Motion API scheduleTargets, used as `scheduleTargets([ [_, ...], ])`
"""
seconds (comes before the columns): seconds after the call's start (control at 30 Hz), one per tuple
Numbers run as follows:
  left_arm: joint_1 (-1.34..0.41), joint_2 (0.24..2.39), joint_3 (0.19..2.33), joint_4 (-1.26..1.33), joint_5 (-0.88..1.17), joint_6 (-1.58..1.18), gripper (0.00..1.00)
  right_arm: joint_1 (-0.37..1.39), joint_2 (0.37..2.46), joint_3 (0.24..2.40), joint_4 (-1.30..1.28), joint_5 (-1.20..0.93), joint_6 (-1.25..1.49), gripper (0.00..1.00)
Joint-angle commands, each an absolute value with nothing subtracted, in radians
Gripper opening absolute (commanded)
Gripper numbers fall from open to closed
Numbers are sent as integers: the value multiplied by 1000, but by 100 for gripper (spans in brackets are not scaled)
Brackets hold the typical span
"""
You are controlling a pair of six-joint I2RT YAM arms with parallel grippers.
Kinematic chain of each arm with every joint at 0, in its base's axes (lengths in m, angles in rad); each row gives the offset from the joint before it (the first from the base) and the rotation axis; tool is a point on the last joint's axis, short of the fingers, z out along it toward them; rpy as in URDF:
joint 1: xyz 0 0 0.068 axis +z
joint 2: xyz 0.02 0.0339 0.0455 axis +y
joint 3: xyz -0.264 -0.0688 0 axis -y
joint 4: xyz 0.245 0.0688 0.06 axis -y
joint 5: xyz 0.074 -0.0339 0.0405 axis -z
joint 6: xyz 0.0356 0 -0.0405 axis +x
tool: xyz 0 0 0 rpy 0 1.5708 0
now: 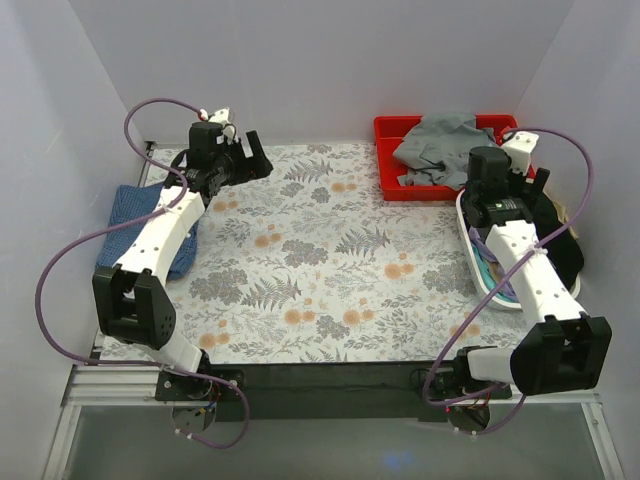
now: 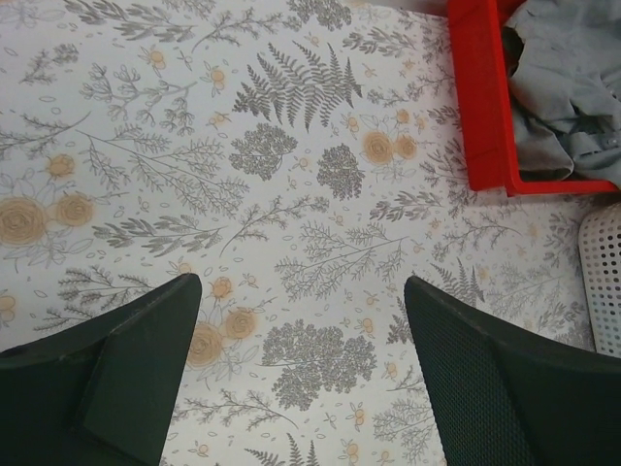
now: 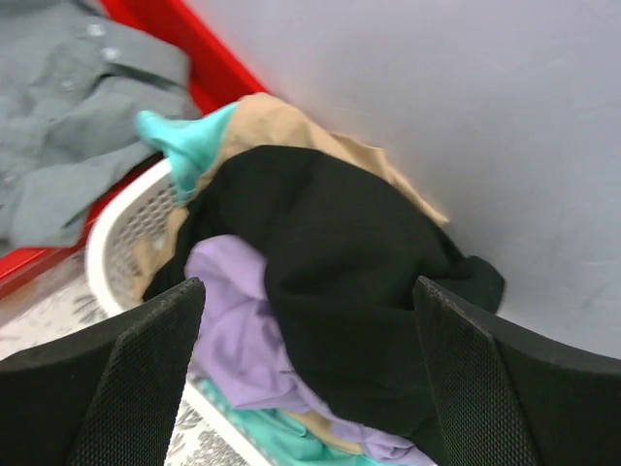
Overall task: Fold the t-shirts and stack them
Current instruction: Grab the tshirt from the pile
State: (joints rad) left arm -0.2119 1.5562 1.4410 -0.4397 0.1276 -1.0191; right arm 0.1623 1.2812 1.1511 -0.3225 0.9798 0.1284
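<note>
The black t-shirt (image 3: pixel 349 262) lies crumpled on top of a pile in a white basket (image 3: pixel 116 233) at the table's right; its print is hidden. My right gripper (image 3: pixel 309 286) hovers open just above it, with nothing between its fingers. In the top view the black t-shirt (image 1: pixel 558 238) shows beside the right gripper (image 1: pixel 538 188). The mottled blue t-shirt (image 1: pixel 130 212) lies folded at the table's left edge, partly under my left arm. My left gripper (image 1: pixel 252 157) is open and empty over the far left of the floral table (image 2: pixel 291 194), its jaws wide apart (image 2: pixel 301 283).
A red bin (image 1: pixel 385 165) at the back holds a grey shirt (image 1: pixel 440 148). The basket (image 1: pixel 470 255) also holds purple (image 3: pixel 233 320), teal (image 3: pixel 184 146) and tan (image 3: pixel 281 121) garments. White walls close in the table on three sides.
</note>
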Motion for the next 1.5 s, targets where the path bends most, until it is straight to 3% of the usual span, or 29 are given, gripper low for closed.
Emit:
scheduleTargets([
  [0.0, -213, 1578, 1460, -442, 195, -1037, 84, 109, 1281, 1157, -322, 1071, 161, 92],
  [0.07, -213, 1586, 1447, -436, 207, -1037, 83, 75, 1308, 1160, -325, 1064, 163, 91],
  [0.17, -213, 1603, 1448, -436, 228, -1034, 74, 37, 1353, 1173, -356, 1081, 187, 79],
  [0.2, -213, 1606, 1448, -439, 233, -1034, 65, 31, 1359, 1173, -360, 1083, 199, 71],
  [0.23, -213, 1608, 1450, -439, 236, -1037, 63, 19, 1362, 1173, -360, 1066, 199, 65],
  [0.27, -213, 1611, 1445, -439, 238, -1042, 53, 15, 1368, 1175, -371, 1059, 205, 45],
  [0.3, -213, 1611, 1445, -439, 239, -1042, 47, 14, 1367, 1172, -371, 1040, 212, 36],
  [0.37, -213, 1620, 1443, -439, 236, -1048, 43, 15, 1364, 1164, -374, 1023, 212, 21],
  [0.4, -213, 1621, 1443, -440, 236, -1049, 33, 15, 1362, 1160, -374, 1020, 212, 11],
  [0.47, -213, 1626, 1442, -439, 233, -1055, 26, 15, 1348, 1155, -374, 1002, 215, 1],
  [0.53, -213, 1632, 1442, -440, 230, -1061, 24, 15, 1327, 1152, -376, 954, 215, 1],
  [0.57, -213, 1634, 1439, -439, 232, -1063, 10, 14, 1316, 1151, -376, 933, 213, 1],
  [0.63, -213, 1635, 1437, -437, 232, -1066, 0, 15, 1280, 1140, -358, 878, 207, 1],
  [0.7, -213, 1635, 1437, -437, 232, -1066, 0, 14, 1247, 1129, -331, 825, 183, 1],
  [0.97, -213, 1621, 1424, -413, 258, -1072, 0, 31, 979, 1051, -110, 258, 72, 1],
  [1.1, -213, 1628, 1427, -413, 279, -1075, 0, 35, 936, 1127, -127, 144, 52, 1],
  [1.27, -213, 1626, 1427, -408, 270, -1092, 0, 38, 893, 1221, -118, -217, 44, 1],
  [1.47, -213, 1612, 1422, -399, 284, -1104, 6, 41, 886, 1371, -32, -362, 104, 1],
])
